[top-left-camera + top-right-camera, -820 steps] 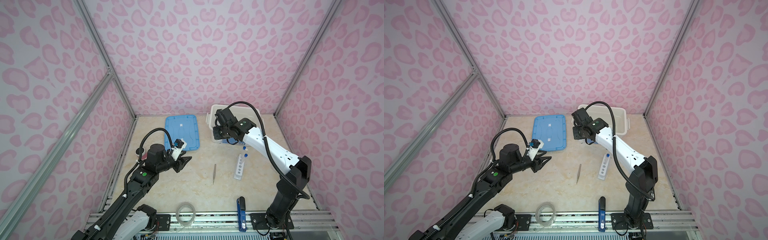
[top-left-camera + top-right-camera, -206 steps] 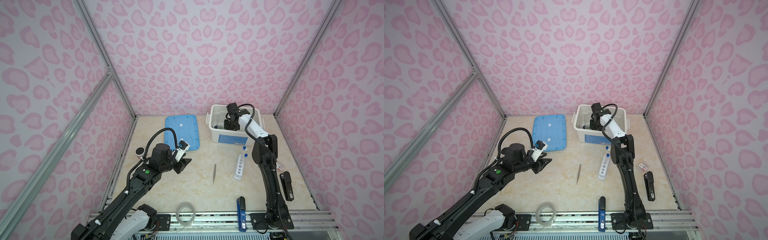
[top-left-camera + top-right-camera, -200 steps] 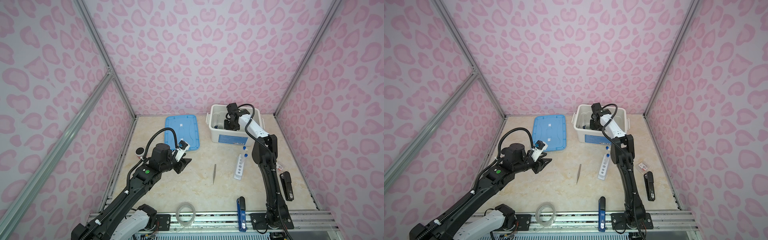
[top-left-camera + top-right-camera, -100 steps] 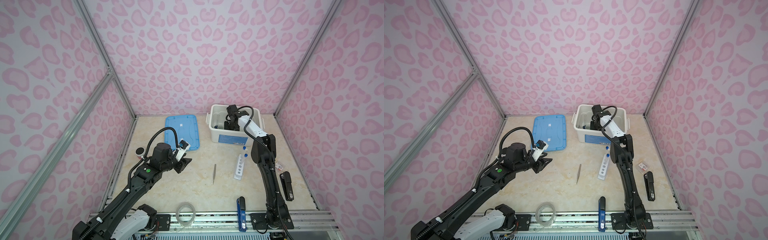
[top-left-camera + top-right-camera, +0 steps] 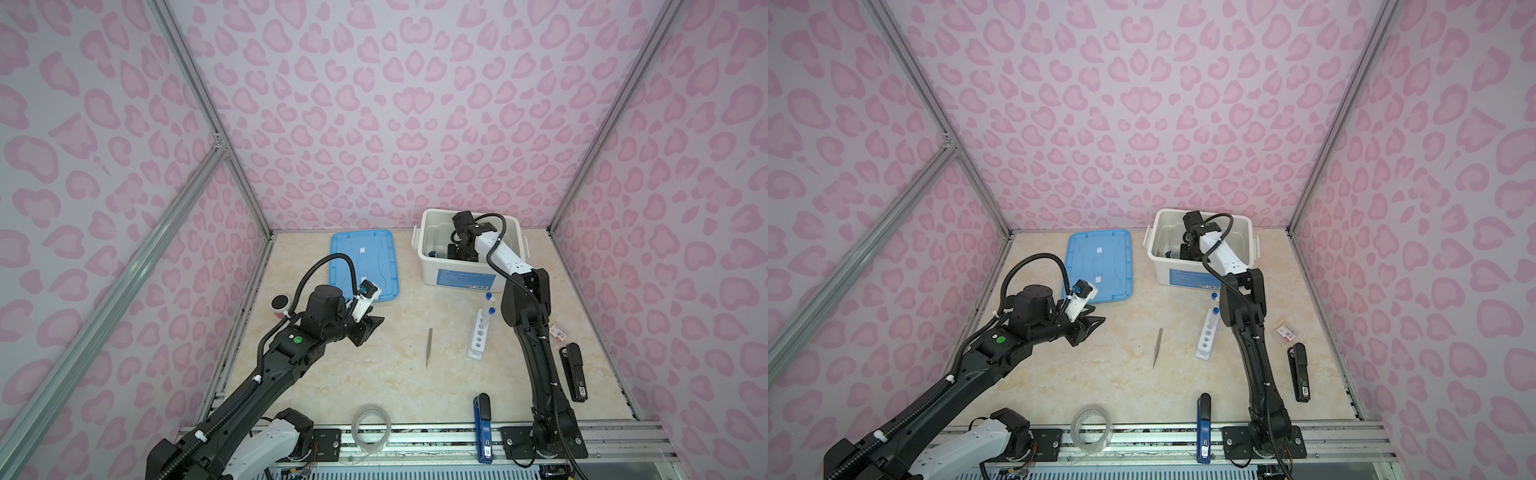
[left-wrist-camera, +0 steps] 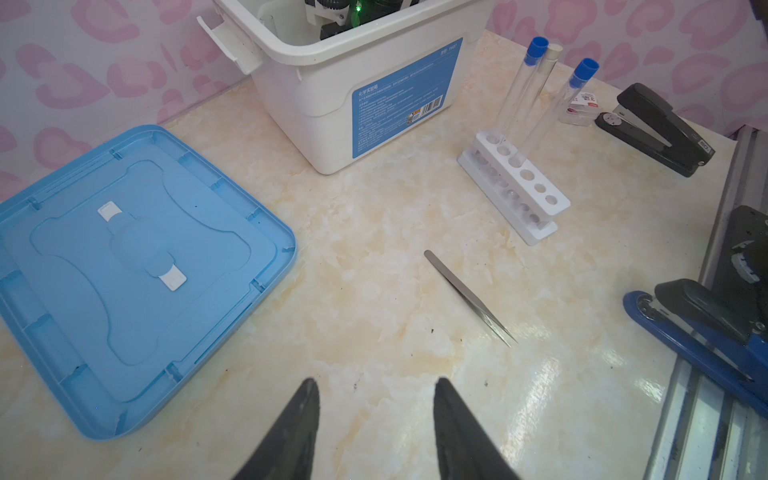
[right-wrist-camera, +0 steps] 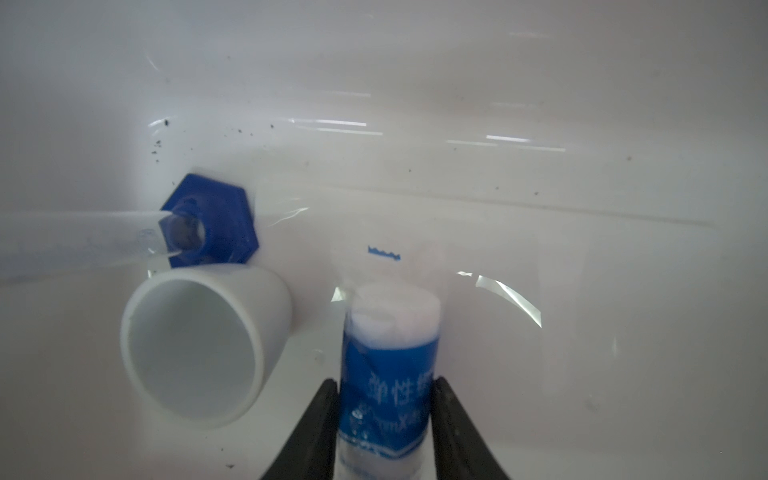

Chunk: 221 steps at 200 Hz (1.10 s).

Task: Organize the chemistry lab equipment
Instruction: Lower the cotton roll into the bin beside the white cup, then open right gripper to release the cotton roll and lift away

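Right gripper (image 7: 385,380) entered bin (image 5: 461,276), clamps one bandage roll | left gripper (image 6: 376,380) apart | three tubes (image 6: 515,91)

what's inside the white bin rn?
Seen: blue-based cylinder, white dish, blue-labelled bandage roll between the right gripper fingers. Whatever lies under the gripper on the white bin floor is covered.

You have a glossy marble-look worktop (image 6: 374,316), a smooth white plastic bin (image 6: 316,104), a matt blue plastic lid (image 6: 83,311), bare metal tweezers (image 6: 465,293), clear glossy test tubes (image 6: 514,93).
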Available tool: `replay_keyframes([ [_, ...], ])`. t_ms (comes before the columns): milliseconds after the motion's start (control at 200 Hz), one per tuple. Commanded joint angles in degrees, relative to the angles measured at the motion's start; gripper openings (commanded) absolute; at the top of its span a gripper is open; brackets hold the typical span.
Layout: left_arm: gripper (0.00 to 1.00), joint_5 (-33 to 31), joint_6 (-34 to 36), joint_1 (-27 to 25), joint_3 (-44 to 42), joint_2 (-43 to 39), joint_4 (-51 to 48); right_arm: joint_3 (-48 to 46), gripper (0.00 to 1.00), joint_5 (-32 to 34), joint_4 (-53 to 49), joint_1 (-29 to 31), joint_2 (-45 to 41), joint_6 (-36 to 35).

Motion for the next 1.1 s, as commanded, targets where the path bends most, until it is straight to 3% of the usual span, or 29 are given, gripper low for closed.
replay_keyframes([
  [0, 0.47, -0.2, 0.3, 0.0, 0.5, 0.0, 1.0, 0.4, 0.41, -0.2, 0.1, 0.0, 0.9, -0.4],
  [455, 0.47, -0.6, 0.2, 0.0, -0.1, -1.7, 0.7, 1.9, 0.49, 0.4, -1.1, 0.0, -0.9, -0.8],
  [1100, 0.47, 1.3, -1.8, -0.1, 0.1, -3.2, 1.9, 1.8, 0.53, 2.9, -3.1, 0.7, -11.4, -3.2],
])
